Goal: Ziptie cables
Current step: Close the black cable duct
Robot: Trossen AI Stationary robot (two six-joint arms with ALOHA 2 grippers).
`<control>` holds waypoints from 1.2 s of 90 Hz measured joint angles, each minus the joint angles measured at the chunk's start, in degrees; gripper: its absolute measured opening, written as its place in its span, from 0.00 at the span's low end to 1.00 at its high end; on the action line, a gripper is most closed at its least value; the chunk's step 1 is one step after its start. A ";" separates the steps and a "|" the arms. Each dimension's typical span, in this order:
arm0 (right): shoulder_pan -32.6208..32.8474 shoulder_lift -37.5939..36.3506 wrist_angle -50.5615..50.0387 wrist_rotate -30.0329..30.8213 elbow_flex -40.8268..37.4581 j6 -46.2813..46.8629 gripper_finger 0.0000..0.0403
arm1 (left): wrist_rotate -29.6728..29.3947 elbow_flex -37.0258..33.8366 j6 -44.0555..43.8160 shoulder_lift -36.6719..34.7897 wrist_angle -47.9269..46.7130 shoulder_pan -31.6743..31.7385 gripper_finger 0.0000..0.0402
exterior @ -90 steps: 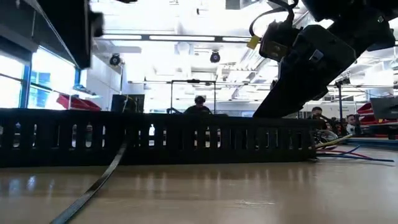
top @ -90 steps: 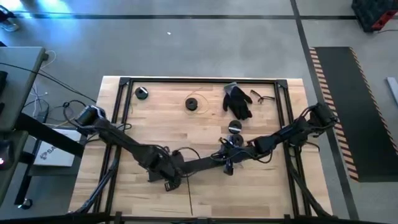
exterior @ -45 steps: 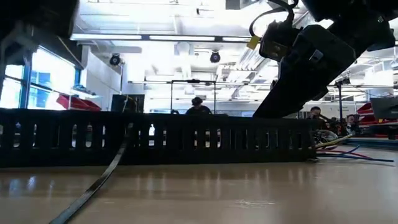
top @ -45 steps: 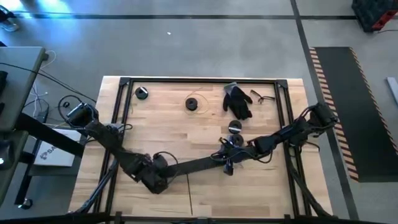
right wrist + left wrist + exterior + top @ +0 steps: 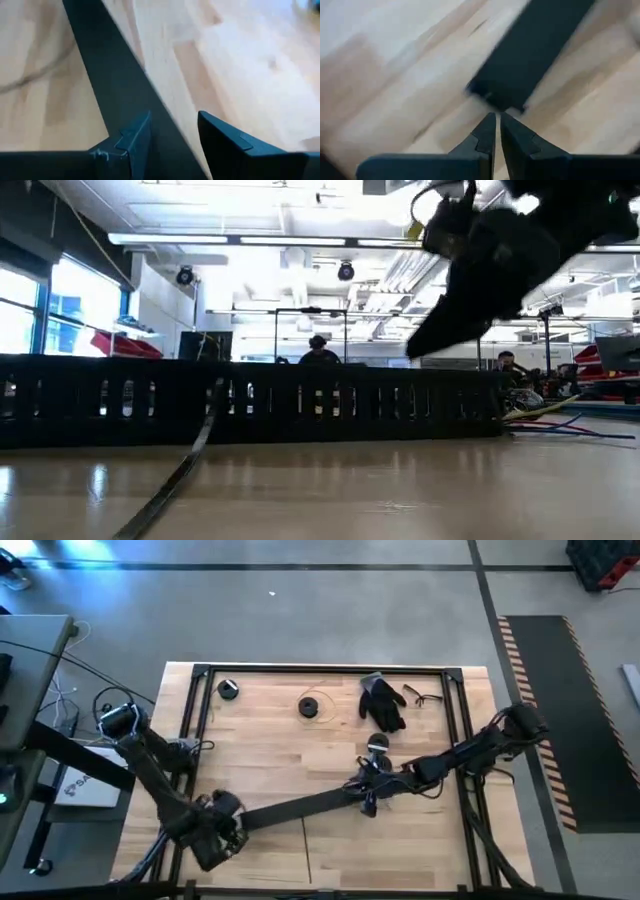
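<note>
High view | left gripper fingers closed, empty — right gripper parted astride black duct | no legible writing

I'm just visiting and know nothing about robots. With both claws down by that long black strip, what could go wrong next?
1. The left gripper, fingers shut, sits right at one end of the black duct. A nudge could slide the duct across the table.
2. The right gripper is open over the duct, while the cables poke out at the duct's end. It might close on the duct instead.
</note>
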 joint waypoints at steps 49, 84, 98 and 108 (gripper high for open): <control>2.87 -0.91 -18.41 -1.87 0.22 26.91 0.23 | -3.64 -16.01 -9.66 4.35 22.51 -1.97 0.02; 3.65 0.89 -25.45 -3.84 1.16 31.61 0.10 | 6.58 -13.18 1.45 0.94 9.50 1.99 0.02; 3.64 1.64 -25.21 -3.88 0.90 33.10 0.10 | 5.32 -15.22 2.22 0.83 8.19 1.81 0.02; 2.62 2.29 -17.55 -4.51 0.92 30.43 0.10 | -2.41 -18.59 3.37 0.83 12.33 3.64 0.01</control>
